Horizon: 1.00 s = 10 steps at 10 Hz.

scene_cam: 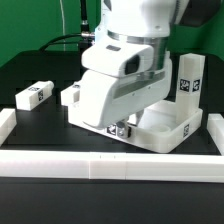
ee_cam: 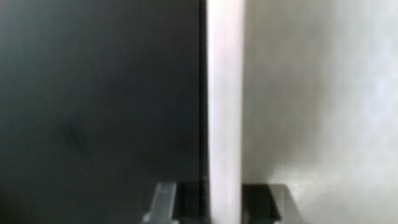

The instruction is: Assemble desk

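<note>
Hand [scene_cam: 122,128] hanging low over large white plastic tray-like desk top [scene_cam: 165,133], fingers [ee_cam: 166,203] flanking a thin white edge [ee_cam: 226,100], grip impossible to tell, short white leg [scene_cam: 33,96] lying apart.

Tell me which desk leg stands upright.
The rightmost leg in the exterior view, by the desk top; the far-left leg lies flat on the table.

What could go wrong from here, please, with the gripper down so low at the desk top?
1. The gripper sits low at the desk top, with a white edge between its fingers. An off-centre hold might slip or tilt the part.
2. The border rail lies close in front, so dragging the top could jam it there.
3. The upright leg stands near the arm, and a swing may knock it.
</note>
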{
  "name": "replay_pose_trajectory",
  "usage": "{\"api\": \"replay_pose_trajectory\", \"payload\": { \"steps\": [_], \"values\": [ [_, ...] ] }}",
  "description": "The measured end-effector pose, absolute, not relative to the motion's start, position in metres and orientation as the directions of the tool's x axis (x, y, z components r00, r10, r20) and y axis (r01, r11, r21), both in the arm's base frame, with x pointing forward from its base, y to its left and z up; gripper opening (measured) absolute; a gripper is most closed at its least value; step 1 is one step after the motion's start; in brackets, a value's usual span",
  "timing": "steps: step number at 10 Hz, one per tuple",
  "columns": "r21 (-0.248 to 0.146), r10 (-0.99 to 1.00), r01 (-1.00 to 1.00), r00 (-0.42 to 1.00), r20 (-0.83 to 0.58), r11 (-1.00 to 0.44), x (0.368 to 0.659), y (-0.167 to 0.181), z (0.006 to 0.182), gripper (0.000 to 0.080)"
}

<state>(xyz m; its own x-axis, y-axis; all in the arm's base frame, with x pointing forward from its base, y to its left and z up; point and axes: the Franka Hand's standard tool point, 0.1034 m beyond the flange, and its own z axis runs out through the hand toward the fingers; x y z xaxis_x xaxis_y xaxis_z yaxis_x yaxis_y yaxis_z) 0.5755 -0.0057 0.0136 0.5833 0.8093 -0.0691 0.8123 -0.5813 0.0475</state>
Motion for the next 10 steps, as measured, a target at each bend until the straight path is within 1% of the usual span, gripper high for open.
{"api": "replay_pose_trajectory", "payload": {
  "steps": [1, 2, 3, 7, 8, 9, 10],
  "values": [
    [0.039, 0.862, 0.866, 0.501, -0.081, -0.499, 0.581, -0.001, 0.013, 0.0064],
    [0.041, 0.914, 0.917, 0.398, -0.078, -0.396, 0.592, 0.003, 0.013, 0.0064],
    [0.04, 0.914, 0.917, 0.398, -0.078, -0.396, 0.59, 0.0, 0.013, 0.0064],
    [0.025, 0.978, 0.985, 0.171, -0.121, -0.169, 0.589, -0.008, 0.012, 0.0064],
    [0.021, 0.988, 0.996, 0.083, -0.133, -0.081, 0.593, 0.003, 0.013, 0.0064],
    [0.0, 0.989, 0.999, -0.04, -0.142, 0.041, 0.603, 0.018, 0.013, 0.0063],
    [0.0, 0.989, 0.999, -0.054, -0.141, 0.054, 0.611, 0.027, 0.013, 0.0063]
  ]
}}
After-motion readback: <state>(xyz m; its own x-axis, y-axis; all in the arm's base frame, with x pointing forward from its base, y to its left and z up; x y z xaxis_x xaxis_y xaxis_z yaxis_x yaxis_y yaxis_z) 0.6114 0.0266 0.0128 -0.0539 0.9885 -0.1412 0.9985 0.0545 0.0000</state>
